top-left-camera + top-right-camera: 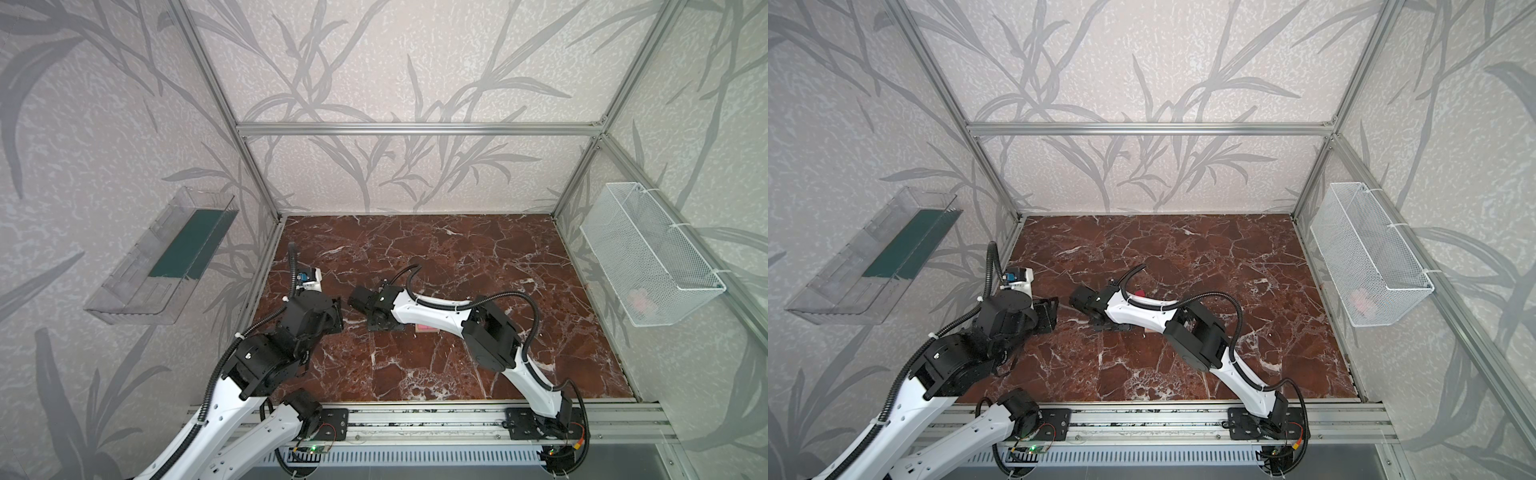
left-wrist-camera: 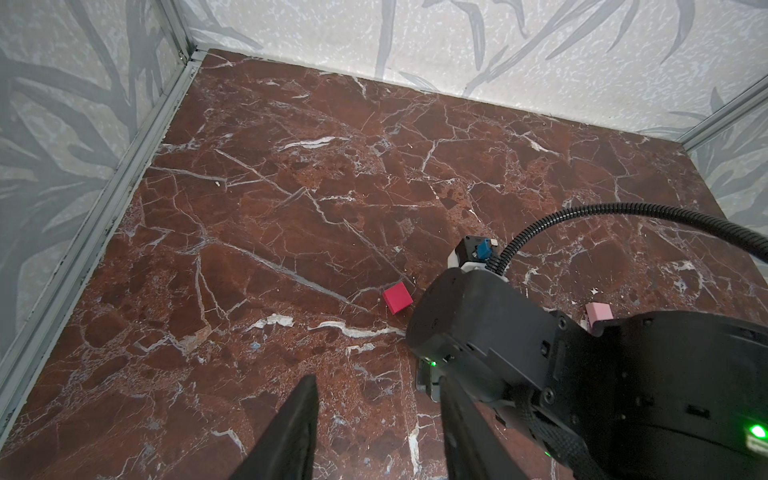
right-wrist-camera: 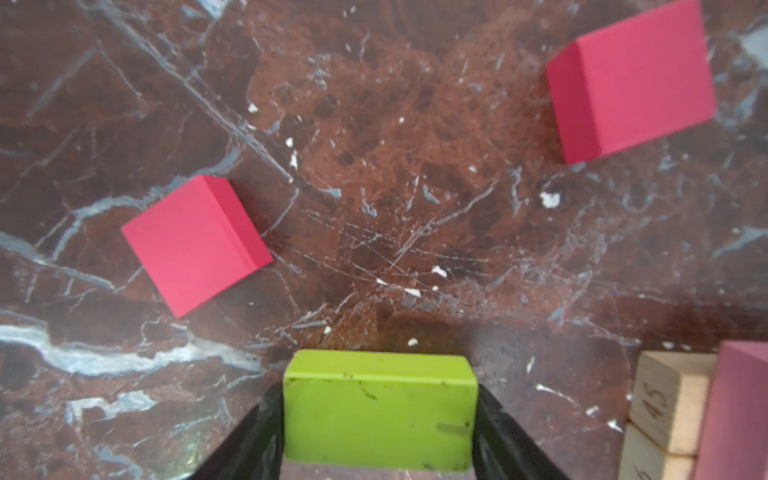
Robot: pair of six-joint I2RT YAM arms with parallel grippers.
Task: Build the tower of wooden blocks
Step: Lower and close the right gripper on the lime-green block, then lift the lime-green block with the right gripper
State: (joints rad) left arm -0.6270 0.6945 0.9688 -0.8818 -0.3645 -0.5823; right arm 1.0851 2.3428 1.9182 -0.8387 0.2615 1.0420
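Two red cubes (image 3: 195, 245) lie apart on the marble table (image 1: 457, 257), beyond a gripped lime-green bar (image 3: 380, 399).
Near the middle of the table, the right gripper (image 3: 380, 419) presses its jaws on both ends of the lime-green bar (if it rests on the marble or is lifted, I cannot tell). Just right of it, two tan bars (image 3: 665, 403) touch each other and a pink bar (image 3: 735, 415) lies over them. At the left side, the left gripper (image 2: 374, 424) keeps its jaws partly open and holds nothing.
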